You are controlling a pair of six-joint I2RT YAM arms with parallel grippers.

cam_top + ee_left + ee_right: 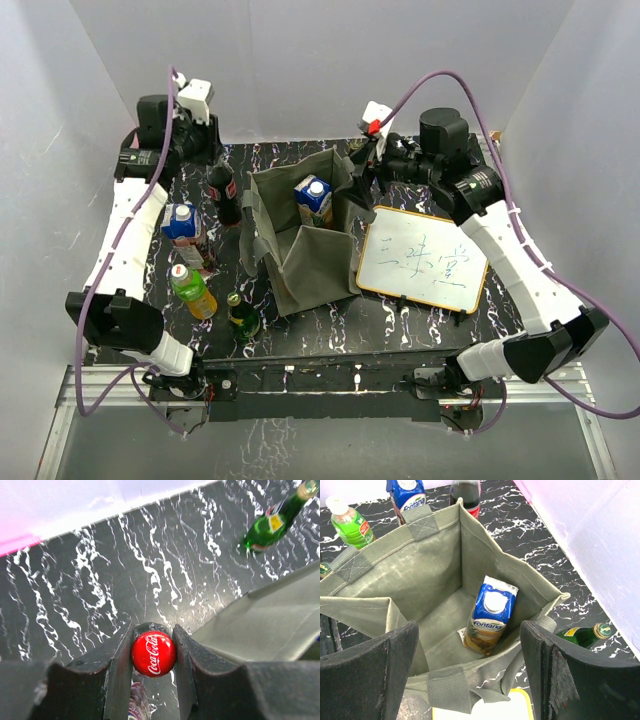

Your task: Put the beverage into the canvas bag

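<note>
— Above the black marbled table (320, 330), just beside the left wall of the canvas bag (310, 265), the cola bottle (222, 192) is seen. Which way is it pointed?

— Its long axis is kept vertical. The red cap (153, 653) is turned straight up at the left wrist camera and the base is turned down toward the table. Whether the base is resting on the surface cannot be told.

— How is it placed relative to the left gripper (152, 635)?

— The cap is pinched between the two fingers (116, 667) and touched on both sides, so the jaws are drawn in narrowly on the bottle's top. The body is carried below them and is mostly hidden there.

— What is given by one view and withheld by another?

— From above, the dark bottle's body is shown near the bag's far left corner, but the grip itself is hidden by the arm. From the left wrist, the cap, a strip of label and the bag's outer cloth are shown. The bag's inside is shown most fully from the right wrist, where a blue-topped carton (489, 617) is stood inside, cap up.

— And the right gripper (469, 627)?

— It is held over the bag's rim, with its fingers spread wide and nothing gripped between them.
</note>
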